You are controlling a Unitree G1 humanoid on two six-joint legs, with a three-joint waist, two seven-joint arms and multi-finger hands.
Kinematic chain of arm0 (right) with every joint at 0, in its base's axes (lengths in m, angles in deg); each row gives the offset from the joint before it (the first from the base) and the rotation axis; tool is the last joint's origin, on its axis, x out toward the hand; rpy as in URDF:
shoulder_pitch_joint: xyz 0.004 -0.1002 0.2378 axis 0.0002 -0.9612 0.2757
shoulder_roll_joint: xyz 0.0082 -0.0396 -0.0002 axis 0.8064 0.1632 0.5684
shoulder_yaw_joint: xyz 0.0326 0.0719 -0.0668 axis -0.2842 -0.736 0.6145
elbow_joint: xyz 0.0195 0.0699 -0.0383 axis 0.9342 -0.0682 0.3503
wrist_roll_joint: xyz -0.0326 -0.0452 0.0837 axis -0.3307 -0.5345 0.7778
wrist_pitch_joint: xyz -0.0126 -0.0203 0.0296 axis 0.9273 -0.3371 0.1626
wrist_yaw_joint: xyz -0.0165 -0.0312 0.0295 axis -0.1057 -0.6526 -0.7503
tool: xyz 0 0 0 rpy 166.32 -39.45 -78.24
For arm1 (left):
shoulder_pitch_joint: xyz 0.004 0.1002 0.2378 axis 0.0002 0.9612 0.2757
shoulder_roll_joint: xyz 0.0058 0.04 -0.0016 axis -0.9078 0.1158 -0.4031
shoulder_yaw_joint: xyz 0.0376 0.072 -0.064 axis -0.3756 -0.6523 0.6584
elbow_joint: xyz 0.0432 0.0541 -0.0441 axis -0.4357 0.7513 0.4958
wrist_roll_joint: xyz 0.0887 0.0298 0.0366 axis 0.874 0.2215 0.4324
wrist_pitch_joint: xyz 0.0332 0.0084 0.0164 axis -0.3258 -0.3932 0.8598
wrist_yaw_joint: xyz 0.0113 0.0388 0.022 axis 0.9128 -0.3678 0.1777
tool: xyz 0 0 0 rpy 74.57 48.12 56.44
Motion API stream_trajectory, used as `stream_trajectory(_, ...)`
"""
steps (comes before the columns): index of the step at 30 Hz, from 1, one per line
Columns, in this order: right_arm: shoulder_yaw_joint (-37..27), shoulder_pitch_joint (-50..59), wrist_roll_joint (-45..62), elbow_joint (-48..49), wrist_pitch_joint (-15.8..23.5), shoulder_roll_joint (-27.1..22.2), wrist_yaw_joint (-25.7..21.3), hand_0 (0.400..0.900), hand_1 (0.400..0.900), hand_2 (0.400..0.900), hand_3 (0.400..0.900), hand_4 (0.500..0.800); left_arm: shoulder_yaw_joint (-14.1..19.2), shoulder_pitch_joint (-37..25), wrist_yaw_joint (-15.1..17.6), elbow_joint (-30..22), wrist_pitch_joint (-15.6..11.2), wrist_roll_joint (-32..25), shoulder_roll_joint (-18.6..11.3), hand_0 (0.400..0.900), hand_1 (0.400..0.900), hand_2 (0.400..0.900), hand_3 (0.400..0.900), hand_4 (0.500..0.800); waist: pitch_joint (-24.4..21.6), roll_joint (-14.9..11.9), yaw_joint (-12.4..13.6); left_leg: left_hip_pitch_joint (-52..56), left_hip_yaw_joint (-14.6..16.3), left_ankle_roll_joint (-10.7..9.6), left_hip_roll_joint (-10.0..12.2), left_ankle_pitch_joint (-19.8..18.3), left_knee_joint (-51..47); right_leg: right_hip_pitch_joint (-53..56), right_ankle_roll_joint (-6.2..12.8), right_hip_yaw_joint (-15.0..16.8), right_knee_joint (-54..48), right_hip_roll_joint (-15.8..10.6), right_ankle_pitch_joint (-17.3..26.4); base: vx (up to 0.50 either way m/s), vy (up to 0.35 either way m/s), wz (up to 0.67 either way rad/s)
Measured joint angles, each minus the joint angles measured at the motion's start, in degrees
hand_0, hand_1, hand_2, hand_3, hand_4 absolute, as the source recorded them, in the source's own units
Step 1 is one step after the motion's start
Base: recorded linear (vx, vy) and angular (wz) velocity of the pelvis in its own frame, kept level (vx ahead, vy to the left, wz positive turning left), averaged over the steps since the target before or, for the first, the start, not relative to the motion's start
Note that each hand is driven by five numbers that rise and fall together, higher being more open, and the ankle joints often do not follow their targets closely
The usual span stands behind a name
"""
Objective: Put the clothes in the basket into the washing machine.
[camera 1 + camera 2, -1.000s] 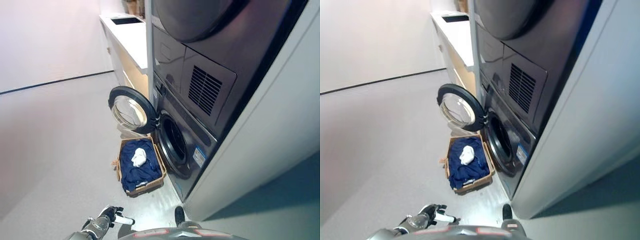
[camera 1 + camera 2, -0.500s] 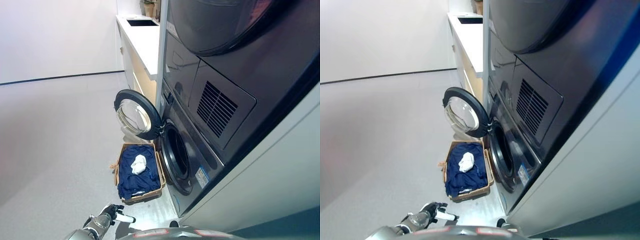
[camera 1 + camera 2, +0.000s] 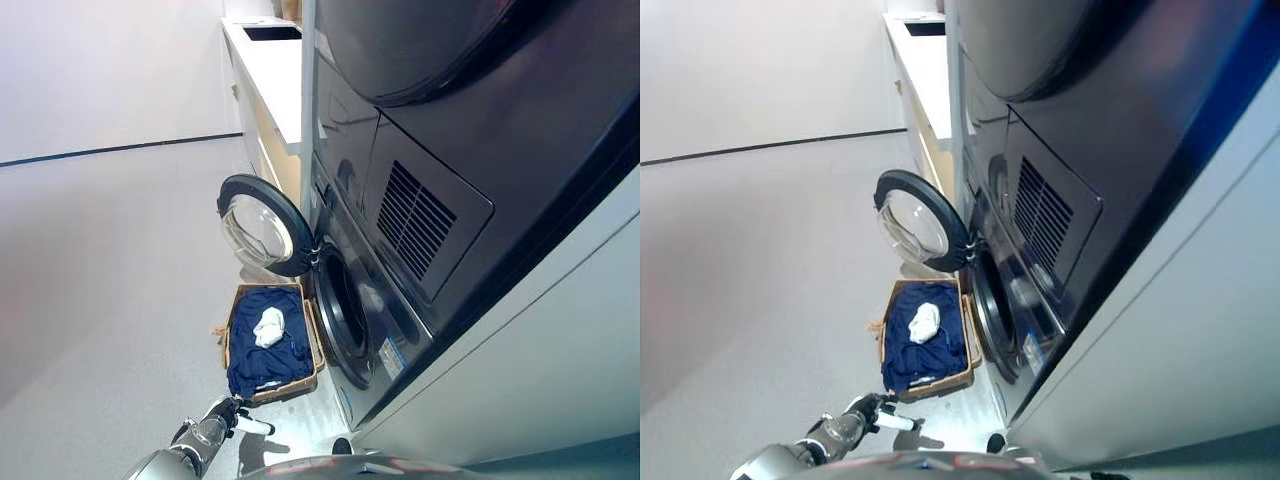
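A brown wicker basket stands on the floor in front of the washing machine. It holds dark blue clothes with a white piece on top. The machine's round door is swung open above the basket's far end. My left hand hangs low at the bottom of the view, just short of the basket's near edge, with relaxed fingers and holding nothing. It also shows in the right eye view. My right hand is not in view.
A dark dryer is stacked above the washing machine. A white counter with a sink runs along the wall behind. A grey cabinet side stands right of the machines. Bare grey floor lies to the left.
The camera has shifted, so the whole scene sits a little differently. My left hand stays low near the basket's near edge. Basket, clothes and door are unchanged.
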Motion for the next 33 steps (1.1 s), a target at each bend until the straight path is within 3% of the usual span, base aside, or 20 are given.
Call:
stream_trajectory(4, -0.60, -0.54, 0.00, -0.91, -0.08, -0.09, 0.22, 0.900, 0.900, 0.900, 0.900, 0.800, 0.07, 0.00, -0.01, 0.43, 0.00, -0.02, -0.15, 0.900, 0.900, 0.900, 0.900, 0.800, -0.54, 0.09, -0.23, -1.40, 0.99, -0.95, 0.67, -0.06, 3.73, 0.91, -0.59, 0.51, -1.51, 1.06, 0.08, 0.12, -0.160, 0.02)
stream_trajectory(6, -1.22, -1.22, 0.03, -0.84, -0.08, 0.06, 0.21, 0.900, 0.900, 0.900, 0.900, 0.800, 0.17, -0.02, -0.08, 0.74, 0.01, -0.03, -0.14, 0.900, 0.900, 0.900, 0.900, 0.800, -0.08, -1.16, 0.11, -3.96, 1.18, -2.19, 0.86, -0.33, 11.19, 3.52, -1.55, 0.66, -3.90, 1.87, 0.64, 0.08, -0.189, 0.15)
stream_trajectory(8, -1.25, -1.60, 0.08, -1.29, -0.10, 0.24, 0.19, 0.900, 0.900, 0.900, 0.900, 0.800, 0.04, -0.53, 0.02, 0.61, 0.00, -0.05, -0.31, 0.900, 0.900, 0.900, 0.900, 0.800, 0.97, -3.20, 0.86, -10.38, 0.72, -3.19, 0.53, 0.46, 24.78, 5.13, -1.91, 1.71, -5.28, 1.57, 0.70, 0.03, -0.077, -0.05)
stream_trajectory(10, -1.09, -0.23, 0.13, -1.87, -0.12, -1.54, -0.19, 0.900, 0.900, 0.900, 0.900, 0.800, 0.02, -0.85, -0.14, 0.13, -0.01, -0.09, 0.70, 0.900, 0.900, 0.900, 0.900, 0.800, 2.64, -3.95, 3.13, -14.54, -3.55, -3.72, -1.00, 2.46, 33.71, 6.19, -3.32, 4.38, -6.68, 2.46, 1.50, 0.09, -0.011, -0.33)
stream_trajectory(11, -0.92, 0.07, 0.16, -2.01, -0.05, -2.25, -0.66, 0.900, 0.900, 0.900, 0.900, 0.800, 0.05, -1.27, -0.40, 0.01, -0.10, -0.10, 1.16, 0.900, 0.900, 0.900, 0.900, 0.800, 3.31, -4.09, 3.05, -17.20, -5.36, -3.62, -2.37, 1.48, 37.10, 6.12, -3.83, 5.14, -7.20, 2.36, 1.89, 0.12, 0.007, -0.60)
stream_trajectory(12, -0.32, 1.32, 0.15, -2.38, -0.10, -2.65, -0.93, 0.900, 0.900, 0.900, 0.900, 0.800, 0.12, -1.31, -0.49, 0.02, -0.18, -0.10, 1.22, 0.900, 0.900, 0.900, 0.900, 0.800, 3.94, -4.78, 3.66, -18.69, -6.24, -2.92, -4.05, 1.07, 35.90, 6.23, -4.41, 6.01, -7.39, 2.02, 2.24, 0.12, 0.030, -0.77)
stream_trajectory(15, 0.20, 3.87, 0.15, -3.06, 0.08, -2.56, -0.99, 0.900, 0.900, 0.900, 0.900, 0.800, 0.05, -1.13, -0.44, 0.24, -0.03, -0.18, 0.57, 0.900, 0.900, 0.900, 0.900, 0.800, 6.18, -6.36, 5.46, -18.89, -5.98, -1.35, -5.64, 1.50, 24.47, 7.33, -4.74, 9.09, -7.31, 2.16, 2.42, 0.16, 0.101, -0.78)
stream_trajectory(17, 0.18, 4.72, 0.13, -2.94, 0.56, -2.80, -1.08, 0.900, 0.900, 0.900, 0.900, 0.800, 0.00, -0.87, -0.42, 0.10, -0.07, -0.31, 0.52, 0.900, 0.900, 0.900, 0.900, 0.800, 7.36, -5.81, 6.80, -17.79, -7.20, -0.03, -4.07, 3.21, 13.56, 7.77, -4.77, 10.70, -7.38, 3.30, 2.49, 0.18, 0.144, -0.58)
stream_trajectory(21, 1.23, 6.20, 0.04, -3.07, 0.90, -2.53, -1.00, 0.900, 0.900, 0.900, 0.900, 0.800, -0.05, -0.50, -0.31, 0.18, -0.10, -1.20, 0.36, 0.900, 0.900, 0.900, 0.900, 0.800, 8.34, -3.44, 7.51, -17.13, -8.94, -0.76, 0.79, 7.47, 3.83, 9.07, -4.31, 13.10, -8.03, 5.24, 2.25, 0.20, 0.235, -0.65)
stream_trajectory(23, 1.20, 5.66, 0.00, -3.29, 0.89, -2.83, -1.03, 0.900, 0.900, 0.900, 0.900, 0.800, -0.02, 0.10, -0.26, 0.17, -0.05, -1.23, 0.46, 0.900, 0.900, 0.900, 0.900, 0.800, 7.90, -2.07, 8.03, -15.00, -7.29, -0.52, 1.96, 7.65, 3.75, 9.06, -2.95, 15.31, -7.70, 5.22, 1.77, 0.21, 0.328, -0.53)
stream_trajectory(24, 1.27, 6.18, -0.01, -3.18, 0.87, -2.92, -1.07, 0.900, 0.900, 0.900, 0.900, 0.800, -0.04, 0.36, -0.20, 0.03, -0.11, -1.23, 0.39, 0.900, 0.900, 0.900, 0.900, 0.800, 7.71, -1.72, 8.25, -13.70, -6.05, -1.52, 2.05, 9.31, 2.74, 9.14, -1.86, 16.24, -7.06, 4.53, 1.12, 0.21, 0.354, -0.27)
stream_trajectory(26, 1.19, 5.04, -0.06, -3.26, 0.89, -2.87, -0.98, 0.900, 0.900, 0.900, 0.900, 0.800, -0.03, 0.47, 0.07, -0.03, -0.13, -1.19, 0.31, 0.900, 0.900, 0.900, 0.900, 0.800, 7.07, -1.43, 8.54, -12.66, -2.44, -1.01, 1.48, 12.11, 2.19, 9.19, -0.49, 16.09, -7.05, 2.62, 0.70, 0.22, 0.376, -0.36)
stream_trajectory(27, 1.27, 4.32, -0.24, -3.14, 0.66, -2.45, -0.82, 0.900, 0.900, 0.900, 0.900, 0.800, -0.05, 0.52, 0.27, -0.08, -0.13, -1.10, -0.14, 0.900, 0.900, 0.900, 0.900, 0.800, 6.38, -2.09, 8.45, -11.99, -0.42, -0.06, 0.31, 12.27, 2.23, 9.12, -0.10, 15.24, -7.15, 0.74, 0.49, 0.17, 0.350, -0.63)
stream_trajectory(29, 1.21, 3.51, -1.22, -3.20, 0.30, -1.51, -0.82, 0.900, 0.900, 0.900, 0.900, 0.800, -0.28, 0.15, 0.68, -0.48, -0.24, -1.01, -1.39, 0.900, 0.900, 0.900, 0.900, 0.800, 5.94, -2.87, 7.31, -11.66, 0.76, 1.80, -1.83, 11.47, 2.31, 8.97, 1.81, 16.75, -6.85, -1.60, -0.10, 0.11, 0.348, -0.79)
stream_trajectory(32, 1.24, 3.71, -2.28, -2.93, -0.07, -0.63, -0.78, 0.900, 0.900, 0.900, 0.900, 0.800, -1.54, -0.55, 2.35, -2.04, -0.39, 0.09, -3.73, 0.900, 0.900, 0.900, 0.900, 0.800, 5.36, -3.65, 7.40, -11.50, 5.45, 3.63, -3.72, 10.53, 2.13, 7.10, 3.34, 18.10, -5.75, -3.34, 0.45, -0.01, 0.253, -0.84)
stream_trajectory(33, 1.26, 4.13, -2.49, -2.61, -0.10, -0.57, -0.72, 0.900, 0.900, 0.900, 0.900, 0.800, -2.24, -1.12, 2.58, -2.11, -0.40, 0.22, -4.35, 0.900, 0.900, 0.900, 0.900, 0.800, 5.47, -3.56, 7.73, -11.26, 7.50, 4.09, -3.85, 10.46, 1.70, 6.43, 3.48, 17.02, -5.88, -4.24, 1.16, -0.09, 0.202, -0.78)
